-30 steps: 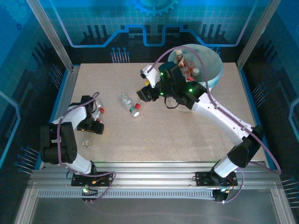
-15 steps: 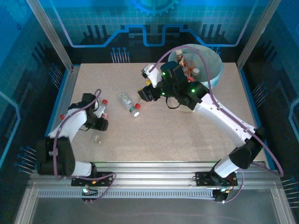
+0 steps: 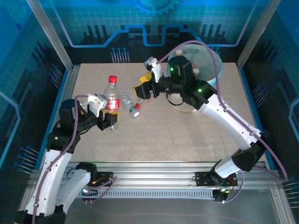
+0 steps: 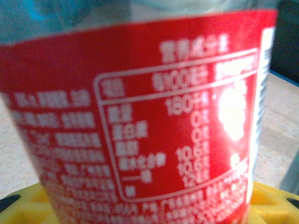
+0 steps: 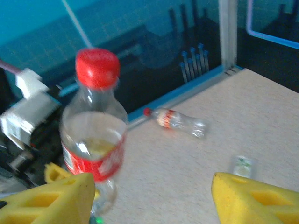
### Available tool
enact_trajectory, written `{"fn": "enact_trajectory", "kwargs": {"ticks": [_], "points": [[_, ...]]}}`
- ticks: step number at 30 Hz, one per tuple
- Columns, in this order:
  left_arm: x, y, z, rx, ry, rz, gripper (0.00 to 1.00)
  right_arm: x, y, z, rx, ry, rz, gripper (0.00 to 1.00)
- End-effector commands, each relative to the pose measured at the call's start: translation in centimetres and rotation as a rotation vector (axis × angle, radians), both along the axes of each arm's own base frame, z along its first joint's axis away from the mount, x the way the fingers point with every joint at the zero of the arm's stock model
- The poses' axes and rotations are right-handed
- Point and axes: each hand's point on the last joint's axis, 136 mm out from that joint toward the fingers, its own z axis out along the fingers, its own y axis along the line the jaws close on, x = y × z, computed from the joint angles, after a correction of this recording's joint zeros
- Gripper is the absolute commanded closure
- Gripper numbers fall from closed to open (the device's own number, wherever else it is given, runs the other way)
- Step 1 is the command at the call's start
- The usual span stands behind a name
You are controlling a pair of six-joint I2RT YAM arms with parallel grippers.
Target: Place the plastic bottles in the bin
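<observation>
My left gripper [image 3: 112, 120] is shut on a clear bottle [image 3: 111, 99] with a red cap and red label, held upright over the left of the table. Its red label [image 4: 140, 121] sits between the yellow fingertips [image 4: 273, 198]. My right gripper [image 3: 142, 89] hangs open to the right of it, facing that bottle [image 5: 96, 140], with nothing between its yellow fingers [image 5: 254, 200]. A white-capped clear bottle [image 3: 128, 103] lies on the table between the two grippers. Another red-capped bottle [image 5: 176, 121] lies near the table's edge. The bin [image 3: 211, 56] stands at the back right with bottles [image 3: 196, 71] inside.
The tan table [image 3: 177, 135] is framed by a metal rail [image 3: 154, 167] in front and blue walls around. My right arm [image 3: 219, 109] reaches across in front of the bin. A small green-and-white labelled bottle [image 5: 243, 165] lies by my right finger.
My left arm has risen from the table's left side and carried the red-labelled bottle up and right, now upright. My right gripper has shifted slightly back and turned towards it.
</observation>
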Motion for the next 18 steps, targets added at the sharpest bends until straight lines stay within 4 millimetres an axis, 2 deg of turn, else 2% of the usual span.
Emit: {"fn": "enact_trajectory", "kwargs": {"ticks": [1, 5, 10, 18], "points": [[-1.2, -1.7, 1.5, -0.016, -0.041, -0.11, 0.47, -1.8, 1.6, 3.6, 0.135, 0.021, 0.142, 0.31], [-1.3, -2.4, 1.5, -0.027, -0.056, -0.148, 0.47, -2.7, 3.1, 3.3, 0.14, 0.033, 0.222, 0.28], [-1.4, -3.3, 1.5, -0.041, -0.069, -0.184, 0.47, -2.6, 4.3, 2.3, 0.132, 0.088, 0.244, 0.27], [-1.9, -3.8, 1.4, -0.03, -0.062, -0.218, 0.47, -2.8, 5.9, 2.4, 0.136, 0.12, 0.289, 0.41]]}}
